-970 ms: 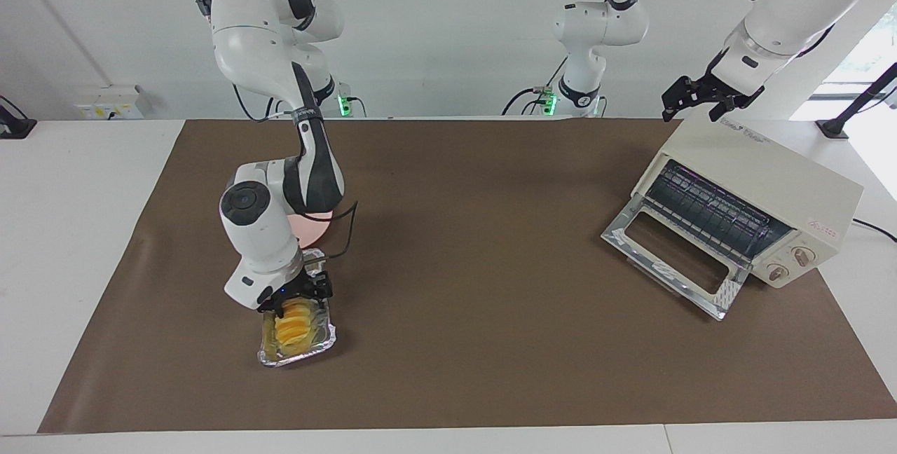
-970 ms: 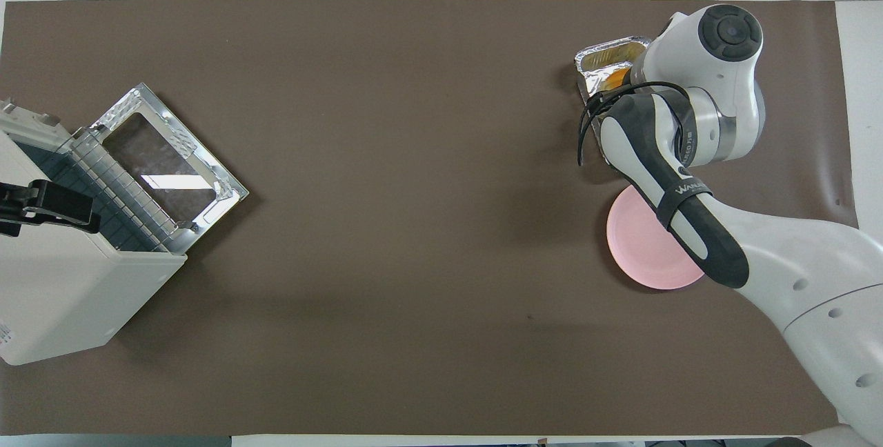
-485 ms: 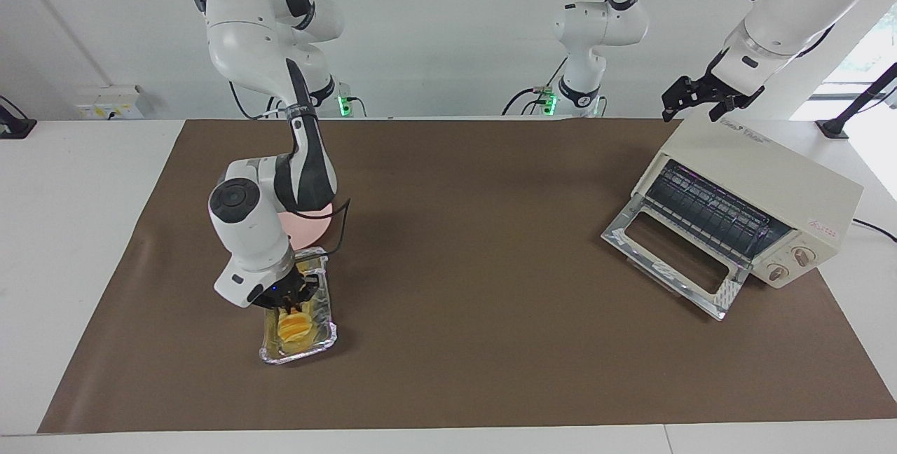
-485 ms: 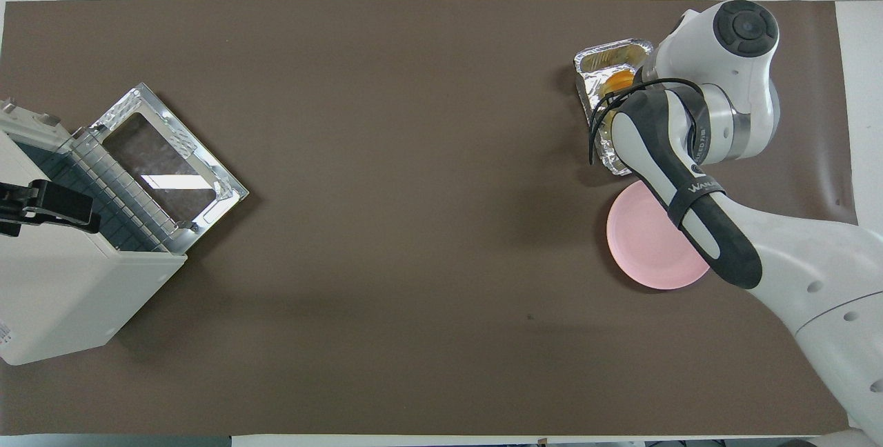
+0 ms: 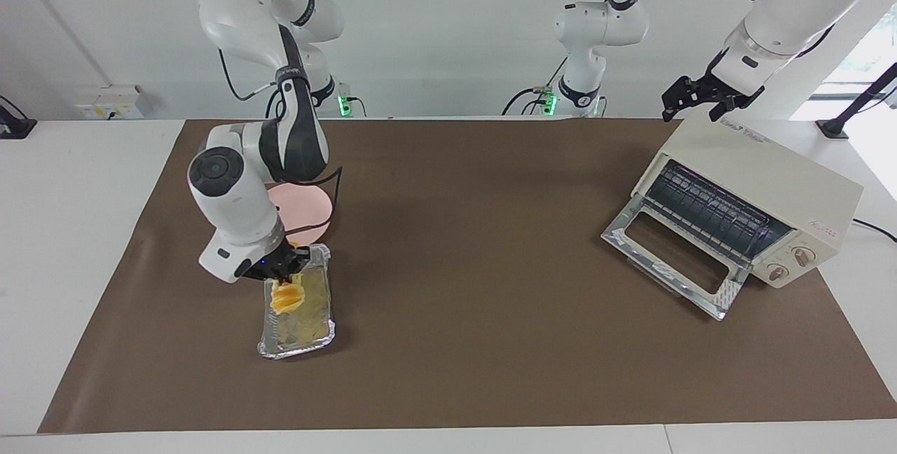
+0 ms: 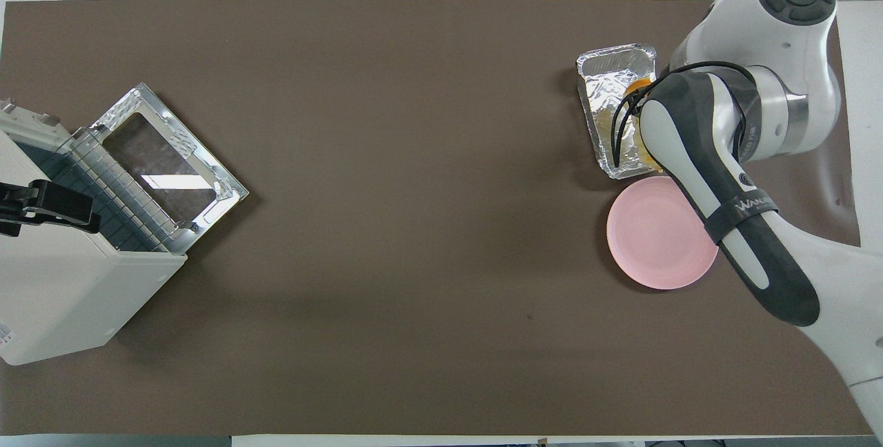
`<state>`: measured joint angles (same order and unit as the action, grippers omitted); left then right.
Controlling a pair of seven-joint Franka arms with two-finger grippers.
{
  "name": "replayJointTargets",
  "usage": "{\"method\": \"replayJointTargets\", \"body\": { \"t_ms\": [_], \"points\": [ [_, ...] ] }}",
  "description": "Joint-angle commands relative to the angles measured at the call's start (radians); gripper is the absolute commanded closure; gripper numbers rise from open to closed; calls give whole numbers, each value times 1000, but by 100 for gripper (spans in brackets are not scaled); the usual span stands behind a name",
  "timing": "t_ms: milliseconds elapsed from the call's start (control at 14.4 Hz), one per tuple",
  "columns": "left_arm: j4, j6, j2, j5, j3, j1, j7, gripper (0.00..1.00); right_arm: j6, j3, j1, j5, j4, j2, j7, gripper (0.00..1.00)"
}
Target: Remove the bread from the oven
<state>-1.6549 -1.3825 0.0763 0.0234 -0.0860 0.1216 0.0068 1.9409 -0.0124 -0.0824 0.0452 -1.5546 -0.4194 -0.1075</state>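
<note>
The cream-white oven (image 5: 764, 191) stands at the left arm's end of the table, its glass door (image 5: 673, 261) dropped open and the wire rack bare; it also shows in the overhead view (image 6: 62, 281). My right gripper (image 5: 284, 279) is shut on the yellow-orange bread (image 5: 286, 296) and holds it lifted just over the silver foil tray (image 5: 298, 324). In the overhead view only a sliver of the bread (image 6: 643, 83) shows past the right arm, over the tray (image 6: 610, 88). My left gripper (image 5: 697, 100) waits over the oven's top.
A round pink plate (image 5: 305, 209) lies on the brown mat just nearer to the robots than the foil tray; it also shows in the overhead view (image 6: 659, 236). The brown mat (image 5: 476, 230) covers most of the table.
My right gripper has risen with the bread, lifting it out of the foil tray and shifting toward the plate. The left arm has not moved.
</note>
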Motion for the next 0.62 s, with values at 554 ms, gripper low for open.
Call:
{"method": "replayJointTargets", "body": {
  "t_ms": [554],
  "points": [
    [-20, -15, 23, -8, 6, -8, -8, 0, 283, -12, 121, -106, -760, 525, -133, 100]
  ]
}}
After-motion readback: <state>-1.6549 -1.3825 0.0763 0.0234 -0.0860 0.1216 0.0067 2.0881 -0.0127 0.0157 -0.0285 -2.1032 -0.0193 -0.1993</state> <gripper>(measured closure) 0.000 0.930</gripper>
